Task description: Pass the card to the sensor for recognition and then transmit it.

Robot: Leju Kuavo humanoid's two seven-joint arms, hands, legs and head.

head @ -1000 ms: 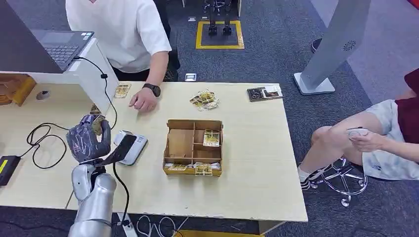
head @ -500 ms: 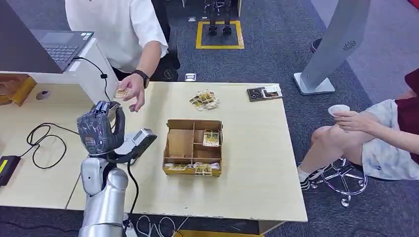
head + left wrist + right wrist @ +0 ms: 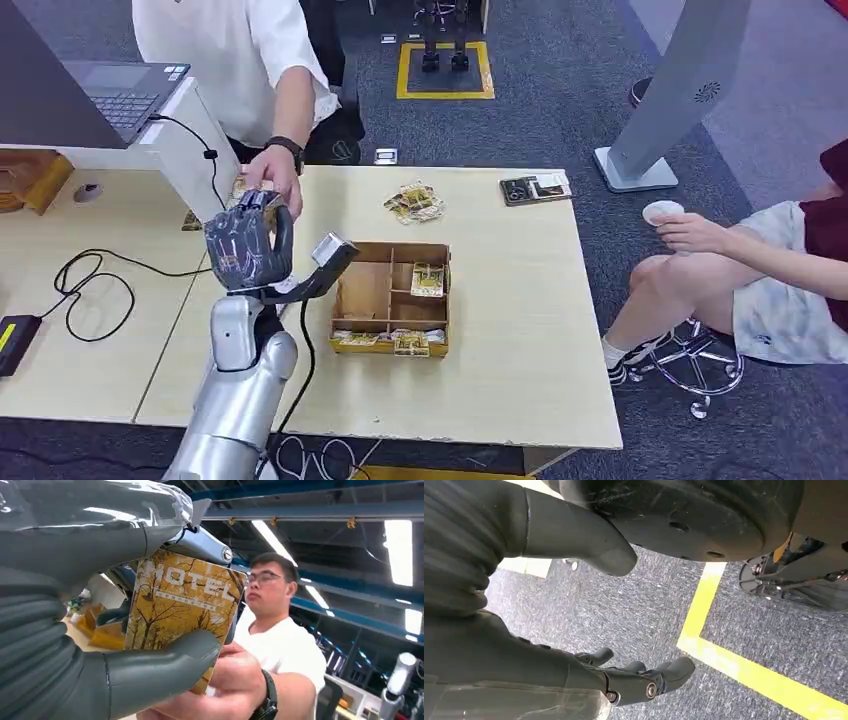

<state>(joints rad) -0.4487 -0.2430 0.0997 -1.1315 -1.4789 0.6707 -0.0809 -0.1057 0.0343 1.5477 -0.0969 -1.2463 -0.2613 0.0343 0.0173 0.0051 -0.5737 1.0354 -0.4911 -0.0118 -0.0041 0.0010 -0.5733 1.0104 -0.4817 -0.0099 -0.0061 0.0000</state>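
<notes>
**Card held up at the far edge of the table**

Where the thick grey thumb [image 3: 165, 665] presses from one side and the darker fingers [image 3: 200, 542] close from the other, a yellow card [image 3: 180, 610] printed with autumn trees and the word HOTEL is pinched upright in the left hand [image 3: 75, 605]. Against the card's lower edge a person's hand [image 3: 225, 680] is seen, touching or just beside it; a dark watch is worn on that wrist.

In the head view the left hand [image 3: 245, 250] is raised at centre left of the frame, its back turned to the camera, with the person's hand [image 3: 268, 185] just above it. Just right of the hand, the wrist's own camera sticks out on a dark bracket, its cable hanging down.

Right of the camera, a divided cardboard box [image 3: 390, 298] holding a few cards is set on the light wooden table [image 3: 510, 330]. More cards [image 3: 415, 202] are scattered near the table's far edge.

In the right wrist view the right hand [image 3: 644, 680] is hung over grey carpet, its fingers loosely apart and nothing held.
</notes>
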